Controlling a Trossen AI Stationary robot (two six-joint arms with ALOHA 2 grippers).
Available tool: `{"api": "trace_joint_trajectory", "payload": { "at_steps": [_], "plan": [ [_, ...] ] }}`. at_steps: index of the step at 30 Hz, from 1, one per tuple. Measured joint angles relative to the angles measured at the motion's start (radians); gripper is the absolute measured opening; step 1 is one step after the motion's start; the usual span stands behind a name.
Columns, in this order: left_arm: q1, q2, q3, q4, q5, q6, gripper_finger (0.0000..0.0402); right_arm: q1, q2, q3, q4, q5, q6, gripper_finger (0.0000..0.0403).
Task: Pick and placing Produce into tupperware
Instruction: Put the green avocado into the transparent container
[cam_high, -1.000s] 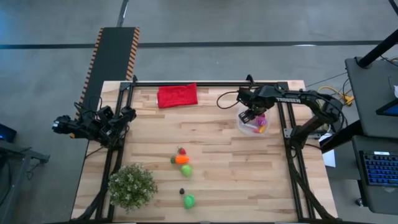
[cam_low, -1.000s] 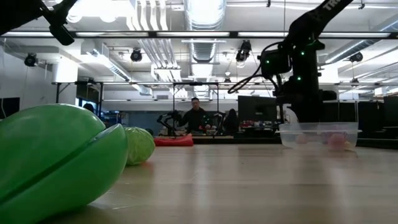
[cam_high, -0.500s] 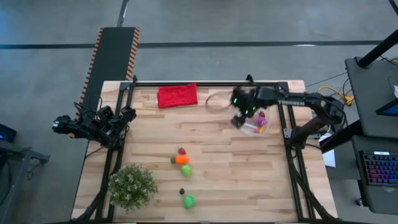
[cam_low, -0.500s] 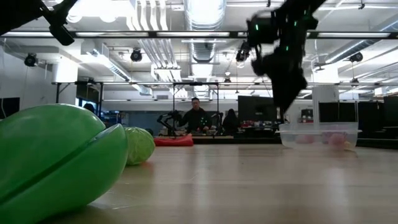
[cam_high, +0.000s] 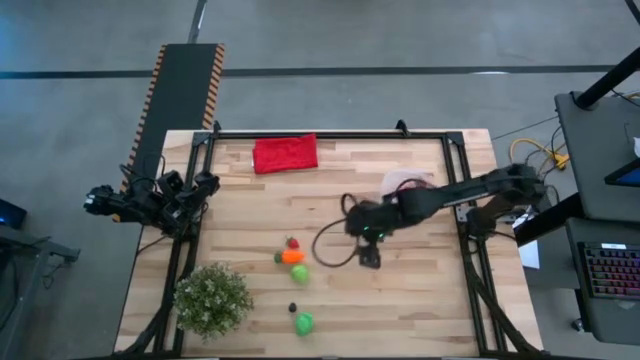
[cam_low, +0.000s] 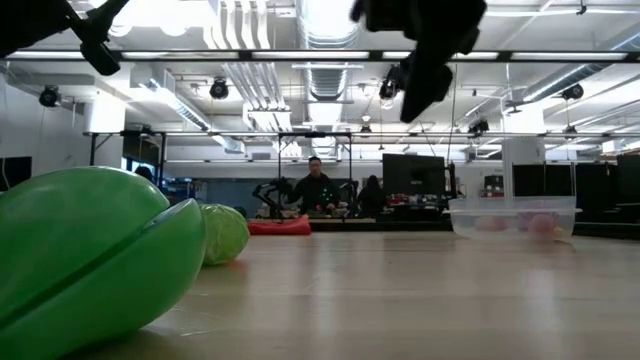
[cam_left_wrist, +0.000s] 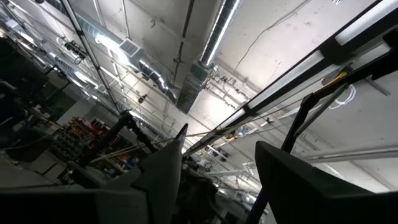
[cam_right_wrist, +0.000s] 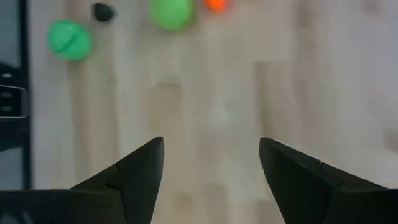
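Right gripper (cam_high: 369, 252) now out over bare wood at frame centre, fingers (cam_right_wrist: 140, 168) spread apart and empty. A second ago parked over the tub (cam_high: 405, 186) at upper right; since then swung away toward the loose produce, so a drop-off looks done and a fresh pick looks under way. Tub left uncovered with pink and red pieces inside. Remaining on the table, left of centre and lower: a red berry (cam_high: 292, 242), an orange piece (cam_high: 292, 255), a light green piece (cam_high: 299, 272), a small dark piece (cam_high: 293, 307) and a bright green piece (cam_high: 304, 323). Left gripper (cam_high: 203, 184) idle at the left table edge, fingers (cam_left_wrist: 163, 171) parted, pointed at the ceiling.
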Motion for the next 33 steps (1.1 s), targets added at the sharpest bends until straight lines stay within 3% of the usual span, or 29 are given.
{"api": "trace_joint_trajectory", "payload": {
  "at_steps": [7, 14, 25, 33],
  "plan": [
    [0.0, 0.005, 0.0, -0.014, 0.0, -0.001, 0.0192, 0.084, 0.252, 0.273, 0.004, -0.053, -0.111, 0.025],
    [0.0, 0.01, 0.0, -0.023, 0.0, -0.001, 0.0192, 0.135, 0.387, 0.414, -0.056, -0.055, -0.156, 0.0245],
    [0.0, 0.011, 0.0, -0.027, 0.0, -0.001, 0.0192, 0.252, 0.551, 0.593, -0.011, -0.095, -0.116, 0.0267],
    [0.0, 0.012, 0.0, -0.025, 0.001, 0.0, 0.0192, 0.276, 0.722, 0.823, 0.007, -0.08, -0.006, 0.0292]
  ]
}}
